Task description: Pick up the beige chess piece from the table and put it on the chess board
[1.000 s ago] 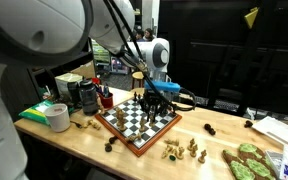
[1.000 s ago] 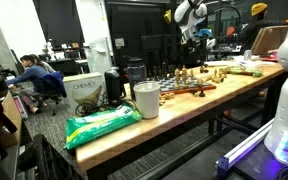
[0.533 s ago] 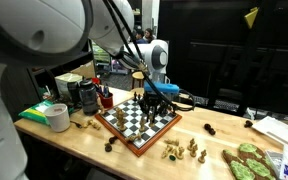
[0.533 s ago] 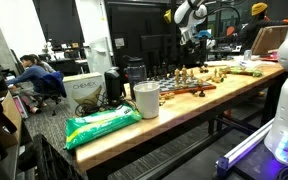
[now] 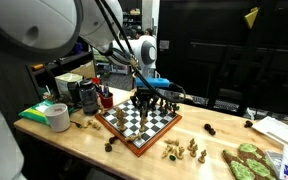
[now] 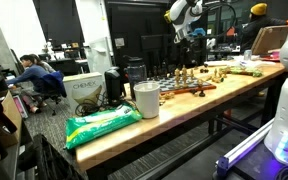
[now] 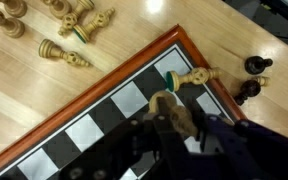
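My gripper [image 5: 144,98] hangs just above the chess board [image 5: 134,146], which has a reddish-brown frame and lies on the light-wood table [image 5: 84,148]. In the wrist view the dark fingers [image 7: 172,125] are shut on a beige chess piece [image 7: 176,108] over the checkered squares near the board's corner [image 7: 180,38]. Another beige piece [image 7: 197,76] lies on its side on the board by that corner. The gripper also shows in an exterior view [image 6: 181,33] above the board [image 6: 189,91].
Several beige pieces [image 5: 180,150] stand on the table in front of the board, also in the wrist view [image 7: 72,30]. Two dark pieces [image 7: 250,78] lie beside the board's corner. A white cup [image 5: 57,117], dark containers [image 5: 84,95] and green items [image 5: 246,162] flank the board.
The arm and gripper have shifted left over the chess board and sit at the same height. The pieces on the table have not moved.
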